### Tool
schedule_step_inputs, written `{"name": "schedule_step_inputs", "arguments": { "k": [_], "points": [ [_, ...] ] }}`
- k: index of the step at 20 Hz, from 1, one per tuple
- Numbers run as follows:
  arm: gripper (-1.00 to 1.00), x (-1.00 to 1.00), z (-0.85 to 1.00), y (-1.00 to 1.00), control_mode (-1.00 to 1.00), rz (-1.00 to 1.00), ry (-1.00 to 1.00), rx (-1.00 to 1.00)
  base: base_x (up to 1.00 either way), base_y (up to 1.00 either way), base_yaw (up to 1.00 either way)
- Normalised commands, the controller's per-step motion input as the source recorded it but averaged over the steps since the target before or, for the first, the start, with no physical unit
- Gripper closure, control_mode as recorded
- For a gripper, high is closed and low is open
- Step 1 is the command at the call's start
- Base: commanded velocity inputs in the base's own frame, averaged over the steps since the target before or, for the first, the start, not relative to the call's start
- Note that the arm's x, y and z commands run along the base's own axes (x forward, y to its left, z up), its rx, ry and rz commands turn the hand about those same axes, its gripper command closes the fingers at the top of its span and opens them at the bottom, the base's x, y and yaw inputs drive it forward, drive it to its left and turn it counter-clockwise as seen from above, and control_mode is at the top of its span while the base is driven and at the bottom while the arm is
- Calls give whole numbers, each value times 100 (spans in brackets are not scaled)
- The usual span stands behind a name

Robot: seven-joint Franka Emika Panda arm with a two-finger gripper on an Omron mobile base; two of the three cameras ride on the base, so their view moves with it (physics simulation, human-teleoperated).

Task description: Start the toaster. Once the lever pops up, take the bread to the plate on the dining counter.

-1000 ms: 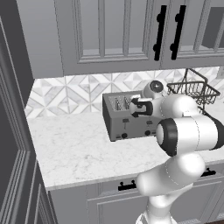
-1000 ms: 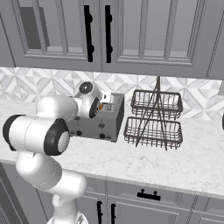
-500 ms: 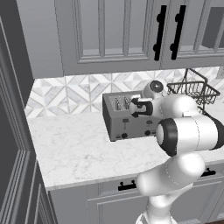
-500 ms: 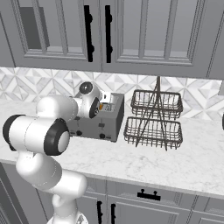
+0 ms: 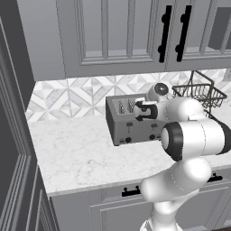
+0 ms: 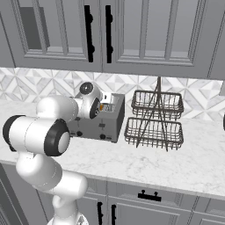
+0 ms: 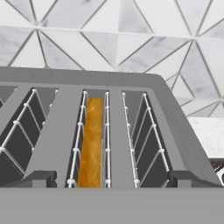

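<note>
**Robot arm poised over a toaster with a slice of bread in one slot**

A boxy grey metal four-slot toaster point(image 5: 131, 124) stands on a white marble-look counter point(image 5: 76, 158) with grey drawers below, close to a backsplash of grey and white triangular tiles point(image 5: 76, 97). Seen from the hand view, the slots run away from the viewer, each lined with thin white wire guides. One small golden-tan slice of bread point(image 7: 90, 144) sits upright on edge in the third slot from the left, its top sunk below the toaster's upper rim. The other visible slots hold only their wire guides. On the toaster's front are two small dark levers and black knobs low down.

Just beside the toaster, on its far side from the left base view, stands a two-tier dark wire basket rack point(image 6: 154, 121); nothing shows inside either basket.

The white robot arm with dark joints rises from below the counter edge, bends at a bulky elbow, and reaches forward so that its hand hangs directly above the toaster's top, pointing down at the slots. The jaws point(image 7: 111, 178) are spread wide, straddling the bread's slot, and hold nothing.

Grey panelled wall cabinets point(image 6: 132, 35) with black handles hang above.
</note>
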Motion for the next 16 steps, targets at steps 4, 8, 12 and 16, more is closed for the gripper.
{"name": "schedule_step_inputs", "arguments": {
  "k": [4,8,12,16],
  "points": [
    [-100,0,0,0,-100,0,0,0,0,0,0],
    [-100,0,0,0,-100,0,0,0,0,0,0],
    [-100,0,0,0,-100,0,0,0,0,0,0],
    [-100,0,0,0,-100,0,0,0,0,0,0]
  ]
}}
